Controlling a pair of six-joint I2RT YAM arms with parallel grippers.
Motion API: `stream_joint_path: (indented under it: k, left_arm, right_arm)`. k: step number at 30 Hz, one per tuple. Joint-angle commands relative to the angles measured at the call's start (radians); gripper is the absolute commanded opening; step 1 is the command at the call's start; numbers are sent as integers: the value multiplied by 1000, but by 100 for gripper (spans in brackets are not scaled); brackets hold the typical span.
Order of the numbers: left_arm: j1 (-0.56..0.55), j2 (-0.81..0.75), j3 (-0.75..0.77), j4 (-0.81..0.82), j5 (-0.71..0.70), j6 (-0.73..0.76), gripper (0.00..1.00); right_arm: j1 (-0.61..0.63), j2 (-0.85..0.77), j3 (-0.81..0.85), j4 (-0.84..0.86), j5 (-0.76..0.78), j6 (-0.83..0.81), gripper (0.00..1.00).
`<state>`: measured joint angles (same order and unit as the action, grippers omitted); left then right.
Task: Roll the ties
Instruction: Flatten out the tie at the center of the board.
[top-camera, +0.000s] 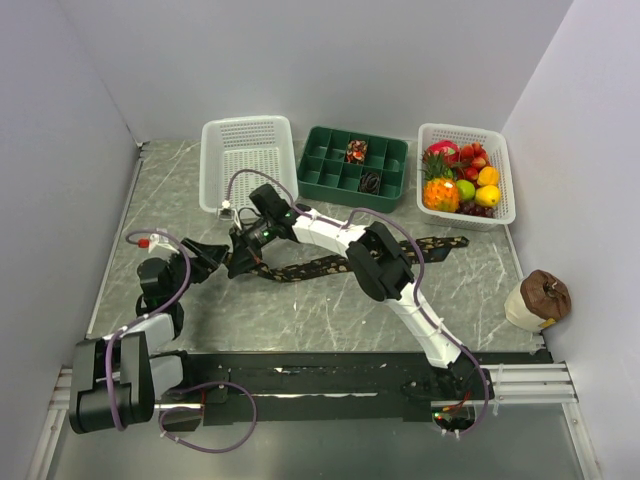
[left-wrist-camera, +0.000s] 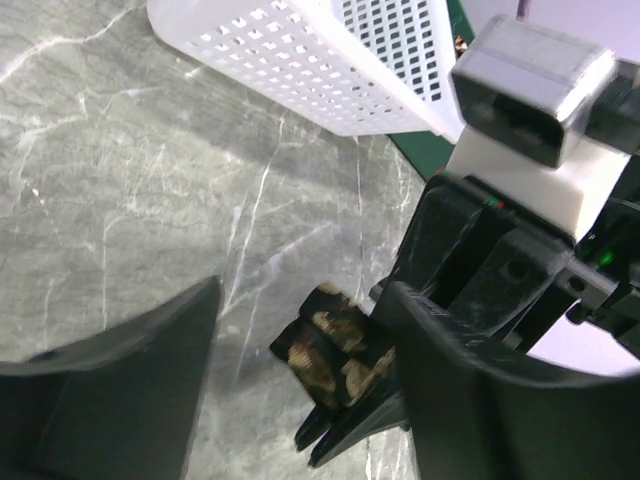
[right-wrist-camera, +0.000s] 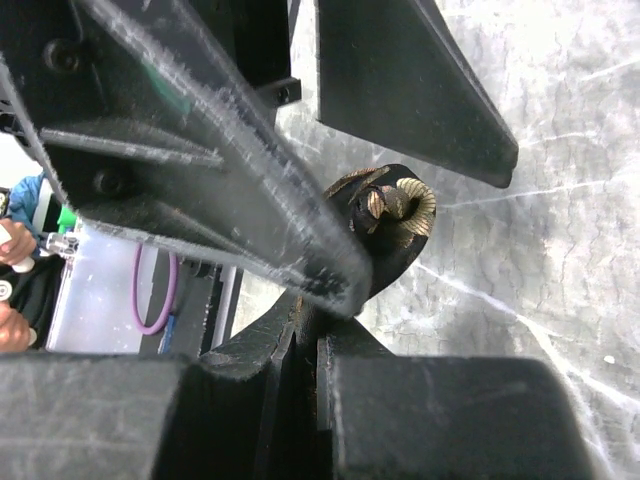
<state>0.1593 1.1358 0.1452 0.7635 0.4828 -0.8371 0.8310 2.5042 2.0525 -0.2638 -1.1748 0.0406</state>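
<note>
left gripper (top-camera: 212, 258): jaws wide apart, gripping nothing | tie (left-wrist-camera: 335, 345): rolled end between the left fingers, close to one of them | right gripper (top-camera: 243, 262): jaws narrow, clamped on tie beside the coil | tie's loose length: trails flat rightward beyond right gripper

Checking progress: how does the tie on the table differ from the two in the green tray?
The tie on the table lies stretched out, only its end coiled; the tray ties are full coils. It is tan-speckled; one of the tray ties is reddish.
</note>
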Motion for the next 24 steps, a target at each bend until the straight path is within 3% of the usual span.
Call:
stream_joint_path:
  k: [1, 5, 9, 19, 24]
  left_arm:
    - [5, -45, -22, 39, 14, 1, 77]
    - [5, -93, -45, 54, -7, -8, 74]
    - [5, -64, -52, 126, 23, -26, 59]
    - [-1, 82, -44, 264, 79, -54, 61]
    - [-9, 128, -52, 367, 82, -88, 48]
  right_arm:
    - [-18, -77, -28, 86, -45, 31, 4]
    - [-23, -81, -40, 110, -60, 53, 4]
    - [-23, -81, -40, 115, -62, 58, 4]
    - [-23, -85, -51, 133, -66, 73, 5]
    - [-20, -79, -46, 135, -68, 78, 5]
